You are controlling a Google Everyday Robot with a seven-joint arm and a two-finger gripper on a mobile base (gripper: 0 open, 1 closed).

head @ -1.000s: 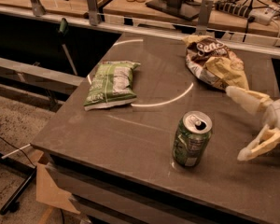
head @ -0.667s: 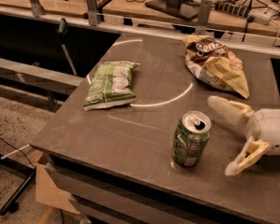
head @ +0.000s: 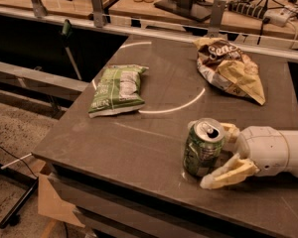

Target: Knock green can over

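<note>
The green can point(head: 202, 150) stands upright near the front edge of the dark table point(head: 139, 143), its silver top and pull-tab facing up. My gripper point(head: 219, 155) reaches in from the right at the can's height. Its fingers are open, one pale finger point(head: 228, 173) in front of the can and the other point(head: 230, 131) behind it, both at the can's right side and touching or nearly touching it.
A flat green-and-white chip bag point(head: 117, 89) lies at the left of the table. A crumpled brown-and-yellow chip bag point(head: 229, 68) lies at the back right. A white arc is marked on the tabletop. A rail and a desk with cables stand behind.
My gripper has moved left across the table and closed in on the can, so that its fingers now flank the can's right side. The can still stands upright.
</note>
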